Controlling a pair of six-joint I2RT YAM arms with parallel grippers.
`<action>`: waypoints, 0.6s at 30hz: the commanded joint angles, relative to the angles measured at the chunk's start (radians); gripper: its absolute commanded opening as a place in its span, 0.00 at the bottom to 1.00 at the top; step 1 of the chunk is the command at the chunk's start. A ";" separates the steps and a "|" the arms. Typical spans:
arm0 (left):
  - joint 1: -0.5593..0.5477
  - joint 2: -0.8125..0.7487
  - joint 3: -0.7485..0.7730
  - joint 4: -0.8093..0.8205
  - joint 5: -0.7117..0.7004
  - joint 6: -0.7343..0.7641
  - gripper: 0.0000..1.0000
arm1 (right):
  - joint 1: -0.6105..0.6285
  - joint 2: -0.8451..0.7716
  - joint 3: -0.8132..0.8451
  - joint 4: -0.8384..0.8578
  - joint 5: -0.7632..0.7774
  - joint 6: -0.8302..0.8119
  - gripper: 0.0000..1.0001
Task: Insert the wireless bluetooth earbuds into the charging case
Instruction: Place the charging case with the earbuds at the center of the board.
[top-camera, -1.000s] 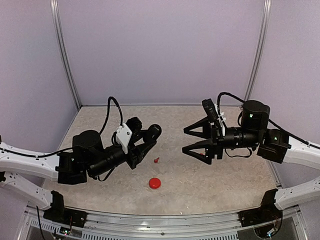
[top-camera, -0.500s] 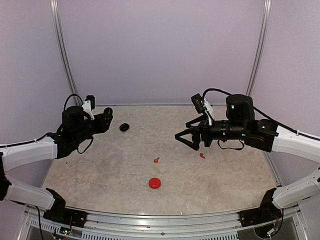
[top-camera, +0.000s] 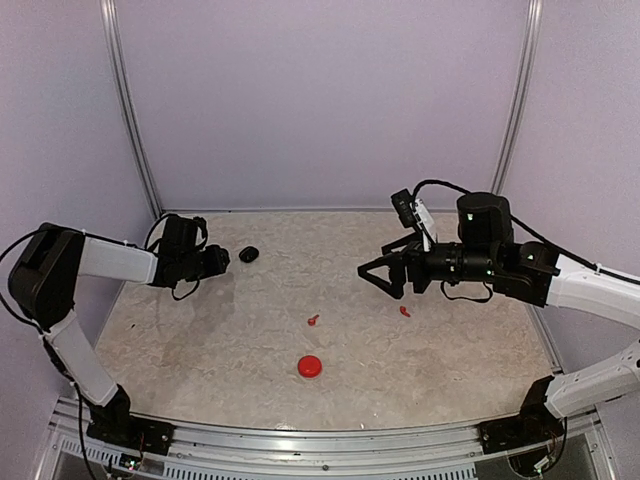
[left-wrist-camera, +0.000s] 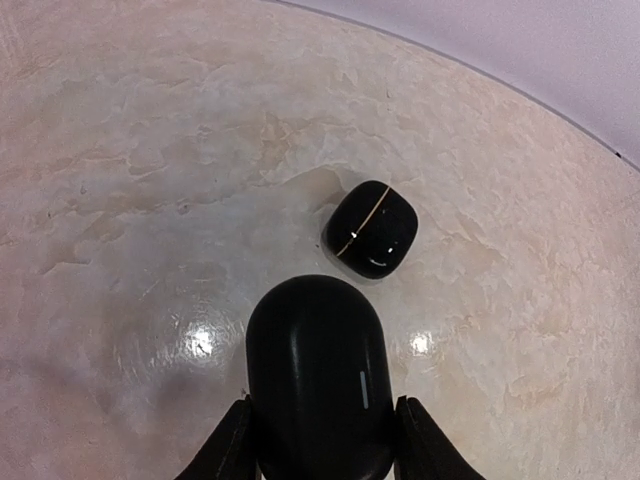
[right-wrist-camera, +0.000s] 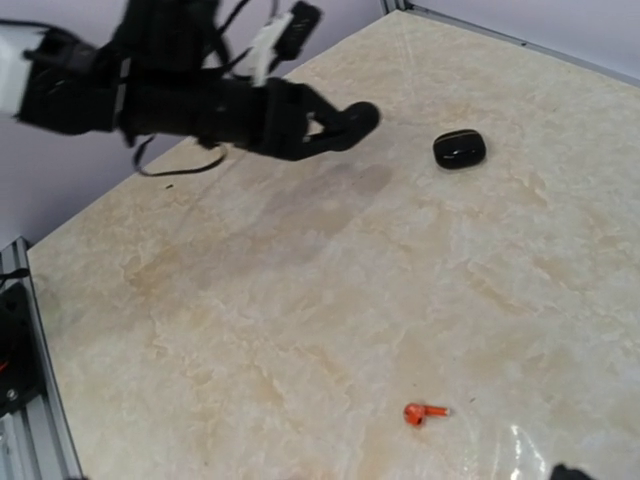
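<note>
Far behind and left of the red case (top-camera: 310, 366), the left gripper (top-camera: 213, 259) is clamped on a black case (left-wrist-camera: 315, 350) above the table (top-camera: 200, 330). A second black case (top-camera: 249, 254), closed, lies on the table behind and left of the red case. A red earbud (top-camera: 313, 321) lies just behind the red case, and a second red earbud (top-camera: 404, 311) lies behind and right of it. Farther behind and right of the red case, the right gripper (top-camera: 373, 258) hangs with jaws spread wide, holding nothing.
</note>
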 joint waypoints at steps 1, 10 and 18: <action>0.017 0.088 0.092 -0.035 0.014 0.009 0.23 | -0.011 -0.007 -0.010 0.027 -0.026 -0.018 0.99; 0.045 0.234 0.200 -0.098 0.028 0.023 0.27 | -0.019 -0.045 -0.014 0.017 -0.002 -0.076 0.99; 0.046 0.278 0.216 -0.130 0.052 0.013 0.59 | -0.053 -0.022 -0.006 -0.024 -0.026 -0.072 0.99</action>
